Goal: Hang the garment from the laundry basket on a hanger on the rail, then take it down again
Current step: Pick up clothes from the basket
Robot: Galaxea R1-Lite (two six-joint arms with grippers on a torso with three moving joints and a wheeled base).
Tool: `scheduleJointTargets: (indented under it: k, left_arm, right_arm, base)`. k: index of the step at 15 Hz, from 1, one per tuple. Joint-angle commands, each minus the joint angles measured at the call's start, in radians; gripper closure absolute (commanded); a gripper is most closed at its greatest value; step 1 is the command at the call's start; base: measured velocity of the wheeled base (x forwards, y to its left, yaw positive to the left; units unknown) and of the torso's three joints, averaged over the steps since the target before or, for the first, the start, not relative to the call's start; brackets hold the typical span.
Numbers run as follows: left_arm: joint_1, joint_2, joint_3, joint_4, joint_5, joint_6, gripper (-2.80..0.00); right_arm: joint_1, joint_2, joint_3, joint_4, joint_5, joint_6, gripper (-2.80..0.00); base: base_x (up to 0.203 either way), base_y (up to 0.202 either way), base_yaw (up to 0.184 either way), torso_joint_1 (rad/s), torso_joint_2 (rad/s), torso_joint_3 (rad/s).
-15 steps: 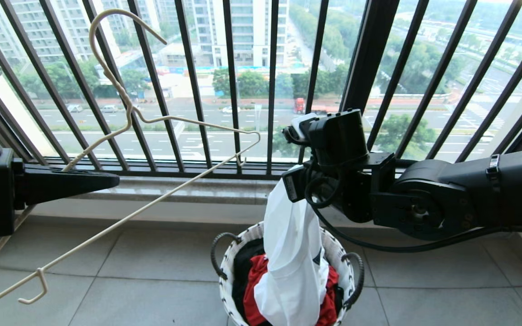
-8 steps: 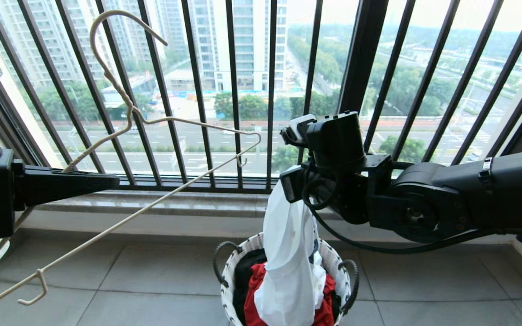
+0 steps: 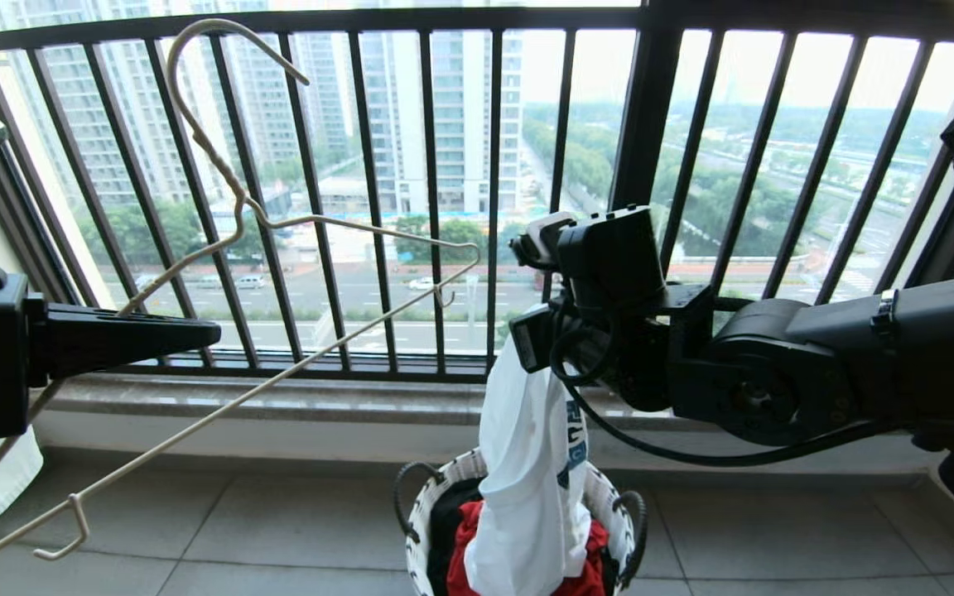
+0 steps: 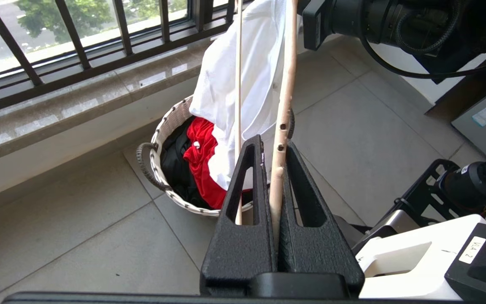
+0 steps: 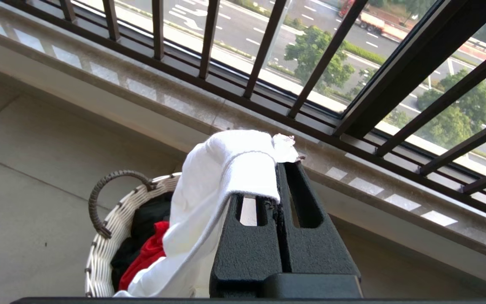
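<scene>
Right tool (image 5: 277, 169) clamped on garment (image 3: 527, 472) hanging into laundry basket (image 3: 419, 530), left tool (image 4: 273, 147) gripping hanger (image 3: 295, 223)

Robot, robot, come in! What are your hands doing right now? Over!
Left gripper shut on hanger, held up left. Right gripper shut on white T-shirt, tail still in laundry basket. Window railing close ahead.

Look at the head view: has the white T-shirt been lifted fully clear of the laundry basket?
No: the white T-shirt, held by the right hand, still hangs down into the laundry basket beside the red garment.
</scene>
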Motion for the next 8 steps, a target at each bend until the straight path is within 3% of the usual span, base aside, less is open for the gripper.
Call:
scheduleJointTargets:
  k: [1, 7, 8]
  left_arm:
    - [0.000, 0.009, 0.000, 0.002, -0.003, 0.001, 0.00]
    - [0.000, 0.009, 0.013, 0.002, -0.003, 0.006, 0.00]
    - [0.001, 0.013, 0.016, 0.005, -0.001, 0.031, 0.00]
  right_arm:
    - [0.000, 0.001, -0.001, -0.002, -0.003, -0.002, 0.00]
    - [-0.010, 0.001, -0.003, -0.002, -0.002, -0.002, 0.00]
    - [-0.015, 0.000, -0.014, -0.003, -0.002, -0.001, 0.00]
  base:
    - [0.000, 0.000, 0.000, 0.000, -0.01, 0.195]
    - [0.000, 0.000, 0.000, 0.003, 0.00, 0.036]
    - [0.000, 0.000, 0.000, 0.000, 0.00, 0.000]
